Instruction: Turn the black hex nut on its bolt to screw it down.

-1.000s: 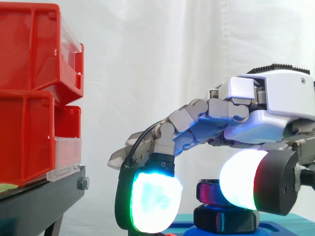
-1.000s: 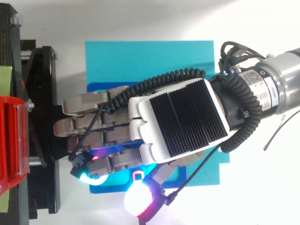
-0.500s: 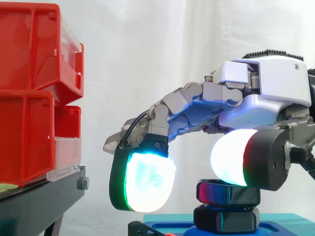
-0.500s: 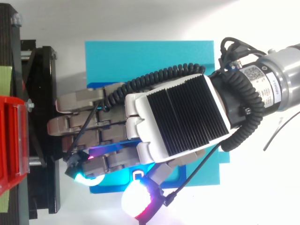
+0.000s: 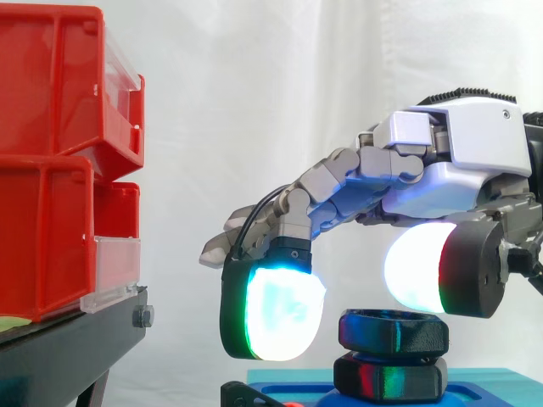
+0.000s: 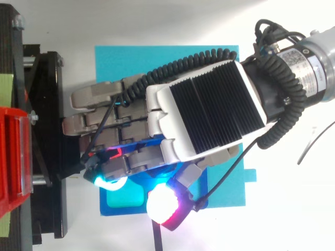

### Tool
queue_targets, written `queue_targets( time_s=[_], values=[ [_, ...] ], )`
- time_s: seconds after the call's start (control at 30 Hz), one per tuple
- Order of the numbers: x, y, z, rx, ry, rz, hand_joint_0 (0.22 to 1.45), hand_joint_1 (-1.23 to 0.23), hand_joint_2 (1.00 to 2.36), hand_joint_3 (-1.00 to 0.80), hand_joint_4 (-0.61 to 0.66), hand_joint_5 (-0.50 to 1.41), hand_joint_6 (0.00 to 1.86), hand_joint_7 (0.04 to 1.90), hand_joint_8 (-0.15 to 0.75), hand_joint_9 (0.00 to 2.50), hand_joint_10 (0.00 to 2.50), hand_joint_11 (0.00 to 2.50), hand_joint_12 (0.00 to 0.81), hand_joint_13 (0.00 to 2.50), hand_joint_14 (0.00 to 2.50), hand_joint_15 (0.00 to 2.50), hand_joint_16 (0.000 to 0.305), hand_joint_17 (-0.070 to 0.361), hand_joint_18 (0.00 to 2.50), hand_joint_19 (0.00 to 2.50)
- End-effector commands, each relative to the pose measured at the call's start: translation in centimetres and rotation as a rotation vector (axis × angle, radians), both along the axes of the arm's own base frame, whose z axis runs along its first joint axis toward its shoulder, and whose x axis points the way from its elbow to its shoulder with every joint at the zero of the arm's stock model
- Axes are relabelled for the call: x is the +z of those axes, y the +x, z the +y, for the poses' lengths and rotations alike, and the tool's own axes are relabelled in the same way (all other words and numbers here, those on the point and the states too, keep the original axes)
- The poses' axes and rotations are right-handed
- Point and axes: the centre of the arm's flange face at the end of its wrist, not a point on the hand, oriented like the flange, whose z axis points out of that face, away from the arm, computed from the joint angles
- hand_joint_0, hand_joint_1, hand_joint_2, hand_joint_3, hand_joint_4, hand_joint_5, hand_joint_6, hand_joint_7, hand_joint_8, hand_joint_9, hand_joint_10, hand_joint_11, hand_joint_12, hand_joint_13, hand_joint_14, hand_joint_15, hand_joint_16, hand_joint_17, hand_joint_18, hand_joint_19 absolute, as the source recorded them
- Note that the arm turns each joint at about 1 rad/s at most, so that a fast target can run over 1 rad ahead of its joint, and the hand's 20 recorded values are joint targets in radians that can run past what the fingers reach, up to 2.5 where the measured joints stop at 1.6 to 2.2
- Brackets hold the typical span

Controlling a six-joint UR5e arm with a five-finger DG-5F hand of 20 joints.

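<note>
Right now the hand (image 5: 458,161) is released and holds nothing: its fingers arch over the work and its pads are clear of the black hex nut (image 5: 393,332). The cyan-green finger pad (image 5: 276,309) hangs just left of the nut at about its height, with a gap between them. The white-red thumb pad (image 5: 416,267) sits above the nut's right shoulder, near it but not touching as far as I can tell.

The nut sits over a second black hex piece (image 5: 390,378), which stands on the blue fixture plate (image 6: 120,210) on the teal mat (image 6: 157,63). There's a slim gap between the two hex pieces; I can't make out the bolt thread. From above, the hand (image 6: 204,112) covers the nut, so I steer by the side view.

My read: this is grip set-up ahead of a turn, and judging by that gap the nut isn't seated yet.

How I'd do it:
- Lower the hand so both pads meet opposite flats at mid-height of the nut, not its top edge.
- Close thumb and finger together so the nut isn't shoved sideways.
- Keep the wrist axis over the bolt axis while turning, or the pads will slip off the flats.
- Light squeeze, no downforce.
- The red bins (image 5: 51,170) on the black stand (image 5: 76,343) are off to the left, and the outer fingers reach toward that stand. Watch the sweep.
</note>
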Motion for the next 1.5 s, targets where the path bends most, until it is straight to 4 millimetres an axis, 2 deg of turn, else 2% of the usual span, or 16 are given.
queue_targets(
  time_s=[0.0,0.5,0.83,1.47],
  values=[
    [0.2,-0.1,-0.3,0.002,-0.005,0.01,0.52,-0.44,1.0,-0.5,0.22,-0.2,0.74,0.69,0.249,0.52,0.01,0.32,0.146,0.36,0.0,0.0,0.015,0.034,0.08,0.12],
    [0.2,-0.1,0.1,0.008,-0.009,0.012,0.52,-0.44,1.0,-0.5,0.22,-0.2,0.75,0.68,0.248,0.52,0.01,0.32,0.146,0.36,0.0,0.0,0.015,0.035,0.08,0.12],
    [0.2,-0.3,-0.8,0.022,-0.009,0.013,0.52,-0.44,1.0,-0.5,0.22,-0.2,0.76,0.67,0.248,0.52,0.01,0.33,0.147,0.36,0.0,0.0,0.015,0.034,0.08,0.12],
    [0.6,-1.0,-3.9,0.031,-0.012,0.008,0.52,-0.44,1.0,-0.5,0.23,-0.21,0.77,0.66,0.249,0.52,0.01,0.33,0.146,0.36,0.0,0.0,0.015,0.033,0.08,0.12]
  ],
)
